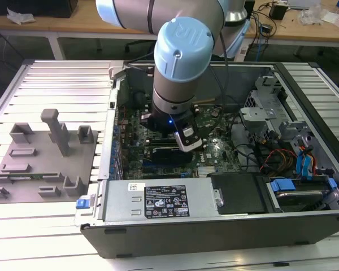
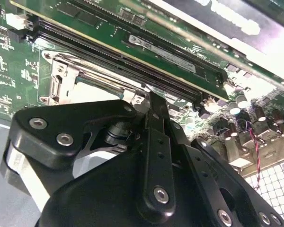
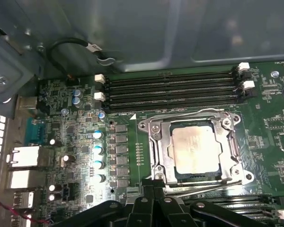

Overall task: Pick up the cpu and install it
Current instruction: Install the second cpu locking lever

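The cpu (image 3: 196, 150) has a pale, brushed-looking metal top with a soft sheen, seated in a socket frame (image 3: 155, 142) of bright bare metal. Around it the circuit board (image 3: 75, 142) is matt green, studded with small shiny metal-topped cylinders. The memory slots (image 3: 170, 92) look like dull black plastic with white plastic clips. The gripper (image 2: 151, 156) is matt black plastic or coated metal, fixed with shiny steel screws. In the exterior view the arm's joint cap (image 1: 183, 48) is smooth pale-blue plastic over satin silver metal, and the tray (image 1: 45, 164) is matt grey plastic. The computer case (image 1: 158, 237) is dark painted sheet metal.
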Controlling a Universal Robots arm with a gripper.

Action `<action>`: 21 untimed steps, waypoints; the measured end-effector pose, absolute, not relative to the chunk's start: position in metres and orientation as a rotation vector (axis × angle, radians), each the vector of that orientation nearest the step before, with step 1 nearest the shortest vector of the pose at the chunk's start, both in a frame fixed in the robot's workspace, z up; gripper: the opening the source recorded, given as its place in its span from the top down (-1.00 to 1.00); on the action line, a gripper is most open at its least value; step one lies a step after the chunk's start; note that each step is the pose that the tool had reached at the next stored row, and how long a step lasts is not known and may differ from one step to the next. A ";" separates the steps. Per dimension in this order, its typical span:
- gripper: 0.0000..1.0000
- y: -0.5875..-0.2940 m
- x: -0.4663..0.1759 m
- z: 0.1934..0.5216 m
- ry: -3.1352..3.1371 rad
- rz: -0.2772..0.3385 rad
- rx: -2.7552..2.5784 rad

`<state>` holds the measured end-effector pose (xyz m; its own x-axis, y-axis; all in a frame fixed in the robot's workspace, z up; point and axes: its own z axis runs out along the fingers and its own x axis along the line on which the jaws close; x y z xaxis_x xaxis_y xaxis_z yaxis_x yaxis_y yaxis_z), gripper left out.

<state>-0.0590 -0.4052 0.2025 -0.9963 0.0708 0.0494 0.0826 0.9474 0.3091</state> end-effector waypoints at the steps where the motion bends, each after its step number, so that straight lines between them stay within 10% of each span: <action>1: 0.79 -0.405 -0.058 0.202 -3.063 -0.489 -0.121; 21: 0.79 -0.415 -0.046 0.199 -3.049 -0.570 -0.143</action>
